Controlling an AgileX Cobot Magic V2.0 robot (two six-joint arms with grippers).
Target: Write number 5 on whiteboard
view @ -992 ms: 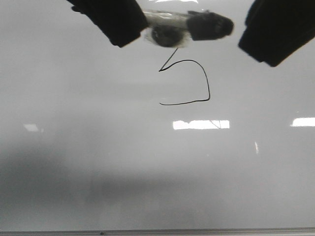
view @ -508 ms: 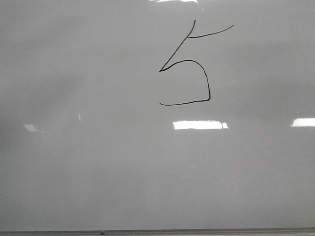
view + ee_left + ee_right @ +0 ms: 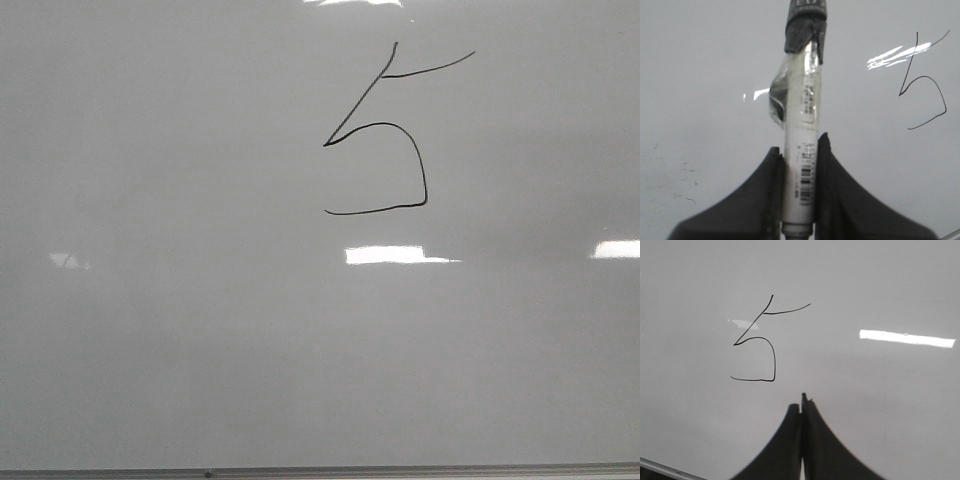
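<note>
black number 5 (image 3: 385, 130) on whiteboard (image 3: 200, 330)

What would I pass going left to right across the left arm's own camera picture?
Bare whiteboard → the marker pen pinched in the left claw → a streak of reflected light → the number 5.

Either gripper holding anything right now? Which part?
The left gripper grips the marker by the lower barrel, cap end away. The right gripper is shut, empty.
</note>
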